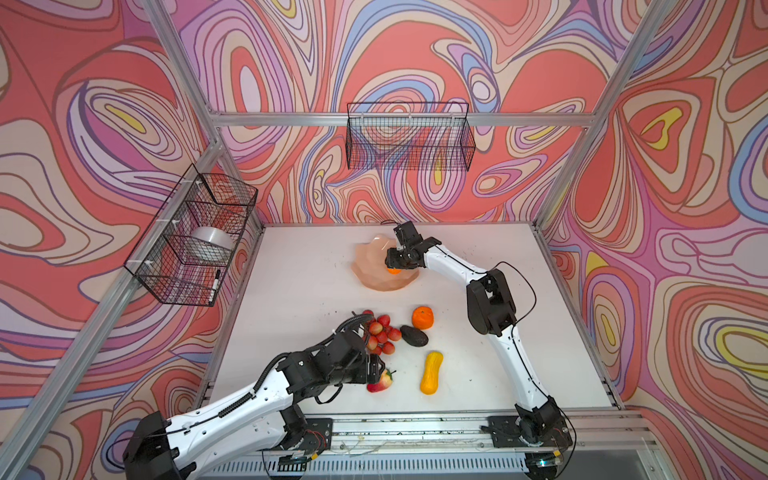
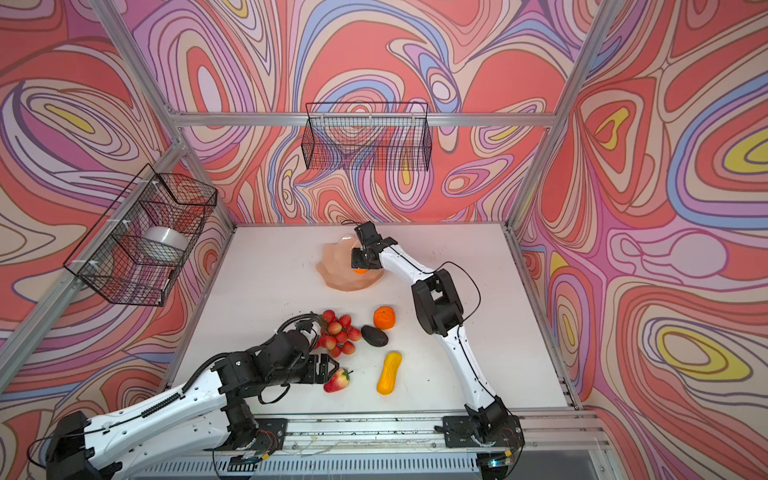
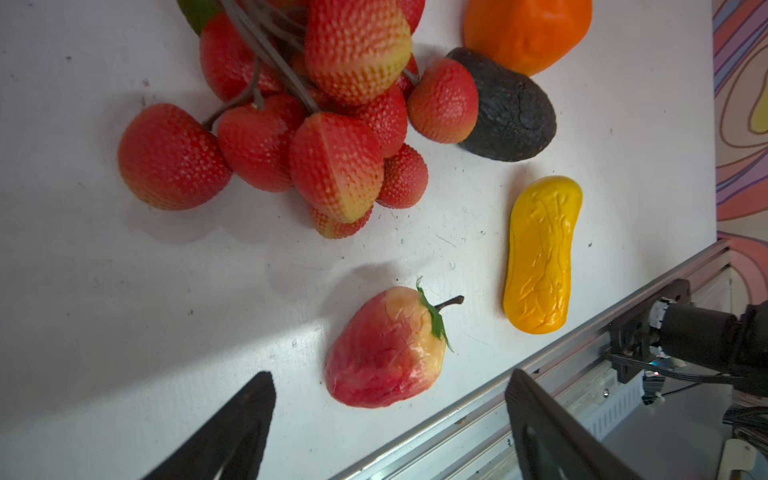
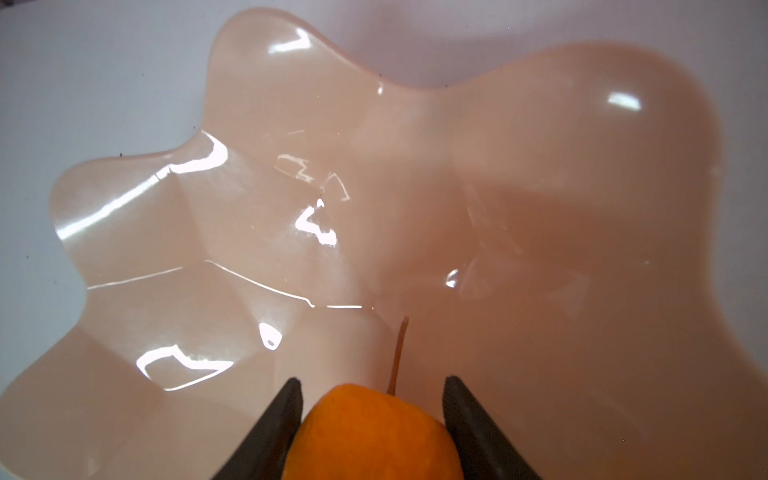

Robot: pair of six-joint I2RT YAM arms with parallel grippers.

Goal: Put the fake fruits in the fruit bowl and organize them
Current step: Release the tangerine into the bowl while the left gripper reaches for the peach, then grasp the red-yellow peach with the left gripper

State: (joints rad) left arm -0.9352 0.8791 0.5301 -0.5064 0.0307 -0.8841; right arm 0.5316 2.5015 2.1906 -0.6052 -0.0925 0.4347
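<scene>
The peach-pink fruit bowl [image 1: 368,272] [image 4: 249,199] sits toward the back of the table. My right gripper [image 1: 392,266] [image 4: 372,380] hangs low inside it, with an orange [image 4: 374,436] between its fingers. Both fingers lie close against the orange, and whether they still press it does not show. My left gripper [image 1: 380,370] [image 3: 390,374] is open, just above the red-yellow apple-like fruit [image 3: 386,349], which lies on the table near the front edge. The red grape bunch [image 1: 382,332], the avocado [image 1: 413,335], a second orange [image 1: 422,318] and the yellow gourd [image 1: 431,372] also lie on the table.
A black wire basket [image 1: 409,137] hangs on the back wall. Another wire basket [image 1: 183,266] hangs on the left wall, holding a whitish bowl [image 1: 212,241] and a marker [image 1: 216,282]. An aluminium rail [image 1: 415,428] runs along the table's front edge, close to the left gripper.
</scene>
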